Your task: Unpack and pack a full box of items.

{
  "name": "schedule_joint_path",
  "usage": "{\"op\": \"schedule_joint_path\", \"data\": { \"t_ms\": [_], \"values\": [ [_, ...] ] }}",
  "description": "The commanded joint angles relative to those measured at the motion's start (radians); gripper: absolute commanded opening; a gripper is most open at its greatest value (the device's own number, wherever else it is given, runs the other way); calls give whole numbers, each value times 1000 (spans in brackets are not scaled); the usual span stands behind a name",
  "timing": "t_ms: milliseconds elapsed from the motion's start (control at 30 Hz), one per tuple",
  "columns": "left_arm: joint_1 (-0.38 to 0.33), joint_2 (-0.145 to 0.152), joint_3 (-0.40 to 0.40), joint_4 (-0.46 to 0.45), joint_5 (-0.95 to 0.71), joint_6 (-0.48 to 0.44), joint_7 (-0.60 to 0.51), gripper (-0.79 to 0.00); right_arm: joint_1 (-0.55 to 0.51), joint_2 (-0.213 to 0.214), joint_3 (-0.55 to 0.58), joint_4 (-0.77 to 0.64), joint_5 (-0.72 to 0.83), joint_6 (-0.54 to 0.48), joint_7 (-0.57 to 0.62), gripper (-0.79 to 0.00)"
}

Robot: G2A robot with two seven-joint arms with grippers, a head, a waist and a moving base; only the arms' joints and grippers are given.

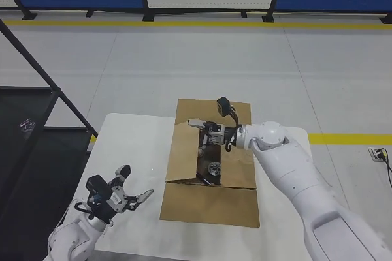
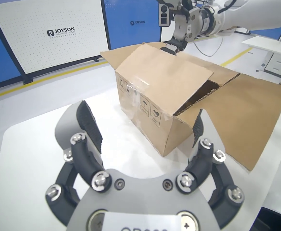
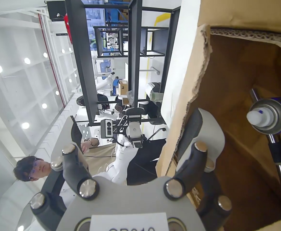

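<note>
Right gripper (image 3: 135,117) at cardboard box (image 2: 154,126), fingers apart, straddling side flap (image 2: 164,78): one inside, one outside. Spray can (image 3: 267,115) stands deeper in, past inner finger. Left gripper (image 1: 136,181) also spread, well apart from box; I judge right arm nearer

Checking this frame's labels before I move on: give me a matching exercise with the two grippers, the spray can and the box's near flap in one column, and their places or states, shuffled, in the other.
Things
1. left gripper
2. right gripper
3. spray can
4. near flap

Places or states
A. inside the box
B. open over the table, beside the box
C. folded out flat toward the robot
D. open, straddling a side flap, one finger inside the box

Pairs: 1-B, 2-D, 3-A, 4-C
</note>
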Motion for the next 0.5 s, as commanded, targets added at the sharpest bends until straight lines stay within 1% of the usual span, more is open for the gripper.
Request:
{"op": "schedule_joint_path", "data": {
  "t_ms": [0, 267, 333, 467],
  "values": [
    [9, -2, 15, -34, 18, 44, -19, 0, 4, -8, -2, -5, 4, 1, -14, 0],
    [23, -18, 99, -145, 37, 229, -127, 0, 17, -46, -18, -18, 9, -21, -54, 0],
    [16, -24, 123, -157, 29, 285, -157, 0, 20, -55, -23, -16, 6, -29, -71, 0],
    [-12, -35, 165, -159, -7, 358, -209, 0, 22, -74, -30, -15, 7, -54, -103, 0]
  ]
}}
